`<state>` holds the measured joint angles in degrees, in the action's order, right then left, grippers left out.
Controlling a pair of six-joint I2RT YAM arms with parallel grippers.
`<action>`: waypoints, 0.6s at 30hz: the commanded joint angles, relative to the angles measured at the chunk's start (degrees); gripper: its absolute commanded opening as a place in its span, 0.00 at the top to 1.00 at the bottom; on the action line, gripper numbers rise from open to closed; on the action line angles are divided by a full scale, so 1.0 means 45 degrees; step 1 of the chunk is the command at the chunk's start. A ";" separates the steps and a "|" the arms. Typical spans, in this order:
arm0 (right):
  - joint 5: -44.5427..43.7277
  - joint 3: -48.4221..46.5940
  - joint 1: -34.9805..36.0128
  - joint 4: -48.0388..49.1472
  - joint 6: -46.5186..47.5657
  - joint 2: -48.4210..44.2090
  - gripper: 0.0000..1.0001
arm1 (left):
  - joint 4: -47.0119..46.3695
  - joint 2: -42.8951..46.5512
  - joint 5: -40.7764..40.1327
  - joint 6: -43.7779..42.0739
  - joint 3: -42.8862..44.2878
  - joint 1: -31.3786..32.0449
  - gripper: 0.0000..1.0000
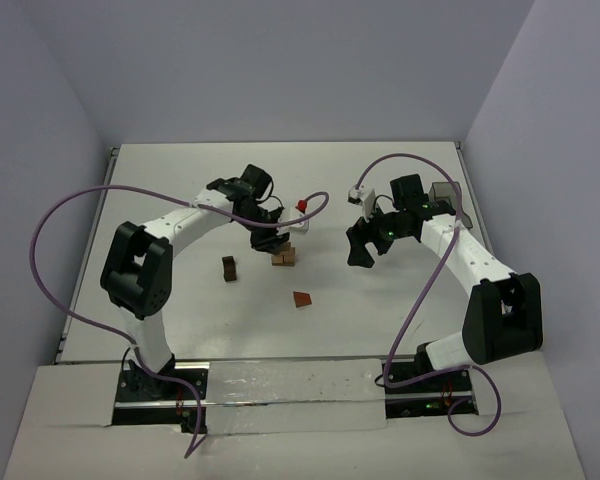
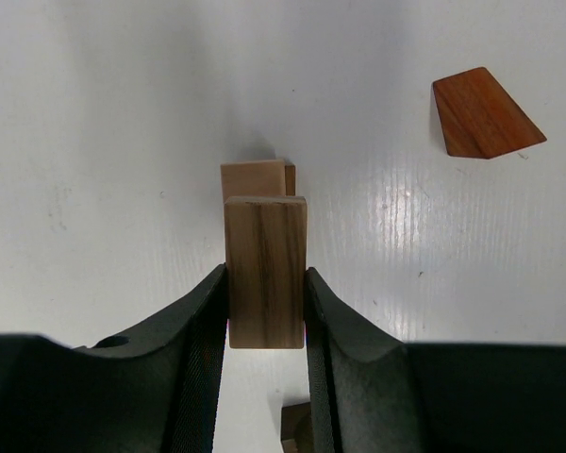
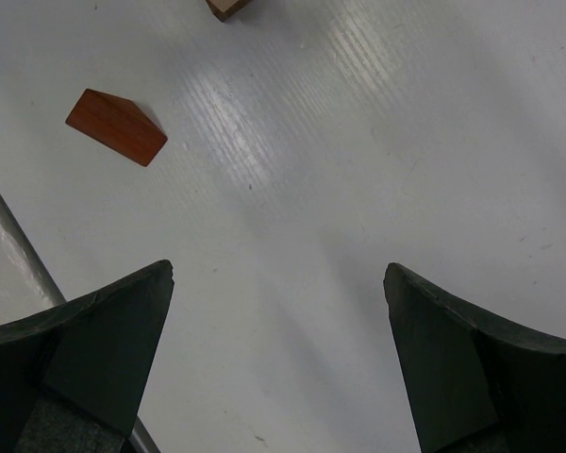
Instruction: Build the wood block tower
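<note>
My left gripper [image 2: 266, 283] is shut on a light tan wood block [image 2: 265, 269], holding it by its long sides well above the white table. Beneath it stands another tan block [image 2: 255, 179] with a darker piece at its right edge. In the top view the left gripper [image 1: 268, 240] hovers at this small group of blocks [image 1: 284, 257]. A reddish-brown wedge [image 2: 486, 113] lies loose to the right, the same wedge [image 1: 302, 299] nearer the arm bases. My right gripper [image 1: 362, 245] stands open and empty over bare table [image 3: 278, 274], the wedge [image 3: 116, 125] at its upper left.
A dark brown block [image 1: 229, 268] stands alone left of the group. A small red object [image 1: 302, 205] sits behind the left gripper near the purple cable. A grey box [image 1: 444, 192] rests at the right back edge. Walls enclose the table [image 1: 180, 180].
</note>
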<state>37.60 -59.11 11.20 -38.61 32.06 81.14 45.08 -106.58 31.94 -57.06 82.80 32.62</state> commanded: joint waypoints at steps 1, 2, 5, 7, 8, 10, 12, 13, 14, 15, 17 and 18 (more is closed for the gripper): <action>0.0159 0.0011 -0.0135 0.0084 0.0179 -0.0005 0.00 | -0.0485 -0.0433 -0.0122 0.0688 0.0710 0.0182 0.97; 0.0159 0.0011 -0.0145 0.0084 0.0179 0.0004 0.00 | -0.0523 -0.0517 -0.0144 0.0688 0.0720 0.0201 0.95; 0.0159 0.0050 -0.0140 0.0089 0.0199 0.0015 0.00 | -0.0614 -0.0676 -0.0149 0.0757 0.0721 0.0251 0.92; 0.0159 0.0069 -0.0126 0.0103 0.0199 0.0015 0.00 | -0.0643 -0.0707 -0.0171 0.0798 0.0729 0.0275 0.90; 0.0159 0.0070 -0.0126 0.0104 0.0199 0.0015 0.00 | -0.0643 -0.0769 -0.0203 0.0844 0.0759 0.0291 0.89; 0.0174 0.0065 -0.0145 0.0099 0.0203 0.0034 0.00 | -0.0615 -0.0840 -0.0265 0.0864 0.0772 0.0310 0.86; 0.0168 0.0041 -0.0146 0.0093 0.0209 0.0034 0.00 | -0.0585 -0.0914 -0.0308 0.0874 0.0846 0.0310 0.83; 0.0175 0.0031 -0.0143 0.0100 0.0196 0.0037 0.00 | -0.0584 -0.0947 -0.0339 0.0886 0.0876 0.0313 0.81; 0.0161 0.0031 -0.0128 0.0086 0.0182 0.0054 0.00 | -0.0586 -0.0968 -0.0339 0.0905 0.0881 0.0327 0.81; 0.0175 0.0031 -0.0142 0.0100 0.0195 0.0054 0.00 | -0.0600 -0.0996 -0.0339 0.0919 0.0909 0.0313 0.80; 0.0173 0.0031 -0.0131 0.0098 0.0199 0.0054 0.00 | -0.0570 -0.1023 -0.0325 0.0903 0.0930 0.0329 0.78; 0.0168 0.0031 -0.0136 0.0093 0.0199 0.0064 0.00 | -0.0575 -0.1033 -0.0310 0.0913 0.0935 0.0340 0.78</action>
<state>37.60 -58.81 11.00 -38.59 32.47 81.14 43.65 -110.63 30.17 -53.81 84.12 33.63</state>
